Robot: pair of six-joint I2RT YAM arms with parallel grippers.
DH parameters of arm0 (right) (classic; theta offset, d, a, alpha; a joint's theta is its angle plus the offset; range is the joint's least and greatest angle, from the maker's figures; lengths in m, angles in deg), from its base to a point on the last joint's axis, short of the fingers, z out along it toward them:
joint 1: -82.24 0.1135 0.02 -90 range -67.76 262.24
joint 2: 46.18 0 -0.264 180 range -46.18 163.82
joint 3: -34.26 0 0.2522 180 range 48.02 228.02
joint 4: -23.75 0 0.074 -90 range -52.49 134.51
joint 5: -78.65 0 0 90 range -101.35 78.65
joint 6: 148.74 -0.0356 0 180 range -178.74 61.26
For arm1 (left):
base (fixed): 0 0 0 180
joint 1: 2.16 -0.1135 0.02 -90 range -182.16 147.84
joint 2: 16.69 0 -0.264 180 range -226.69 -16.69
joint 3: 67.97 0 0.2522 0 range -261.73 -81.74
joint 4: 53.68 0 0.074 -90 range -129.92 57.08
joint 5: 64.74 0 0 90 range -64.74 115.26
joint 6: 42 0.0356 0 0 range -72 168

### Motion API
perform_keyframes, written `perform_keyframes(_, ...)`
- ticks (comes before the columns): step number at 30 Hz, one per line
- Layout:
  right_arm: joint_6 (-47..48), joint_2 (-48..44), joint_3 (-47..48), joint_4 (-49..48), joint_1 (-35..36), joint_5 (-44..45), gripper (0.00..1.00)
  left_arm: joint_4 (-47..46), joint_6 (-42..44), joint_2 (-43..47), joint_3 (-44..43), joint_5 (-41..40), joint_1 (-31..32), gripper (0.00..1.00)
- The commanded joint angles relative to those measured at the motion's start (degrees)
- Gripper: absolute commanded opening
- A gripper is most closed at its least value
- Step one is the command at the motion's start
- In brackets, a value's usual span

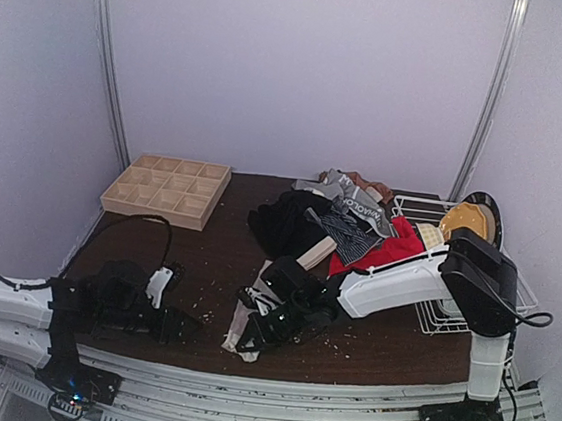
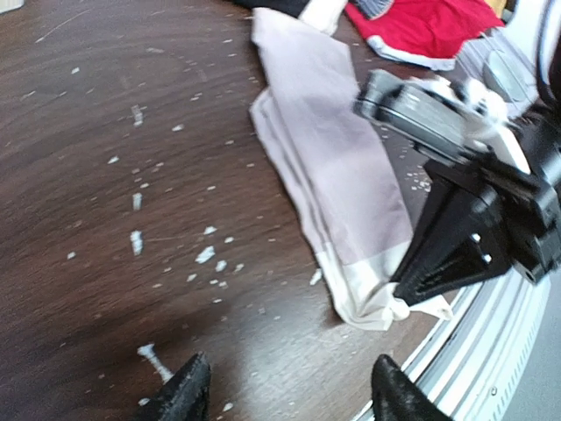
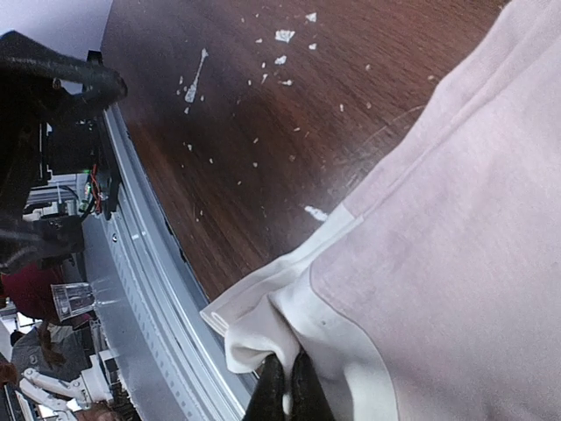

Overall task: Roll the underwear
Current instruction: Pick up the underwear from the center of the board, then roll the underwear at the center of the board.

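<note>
Showing a dark wood-grain table, speckled with pale flecks, standing in a booth of plain lilac-white walls. At 10 o'clock on the table, a pale wooden grid tray is sitting flat. At 7 o'clock, the left gripper is hovering low over bare wood, its two dark fingers apart with nothing between them. Near 6 o'clock, close to the front edge, the pink-beige briefs are lying folded into a long, soft, matte strip, layered along one side and ending in a cream waistband. The right gripper is pinching a crumpled corner of that waistband, fingers together on the cloth. At 1 o'clock the rest of the underwear is lying heaped: black briefs, grey-striped briefs and red briefs. At 3 o'clock a white wire rack is overhanging the table's edge.
</note>
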Motion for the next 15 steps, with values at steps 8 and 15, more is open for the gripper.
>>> perform_keyframes(8, -1.75, -2.05, -3.78, -4.29, -4.26, -9.31, 0.0, -30.85, 12.96, -10.78, 4.09, 1.97, 4.17, 0.73)
perform_keyframes(15, -0.54, -2.08, -4.43, -3.66, -5.87, -11.36, 0.0, -36.52, 20.71, -22.54, 0.05, 6.06, 4.67, 0.69)
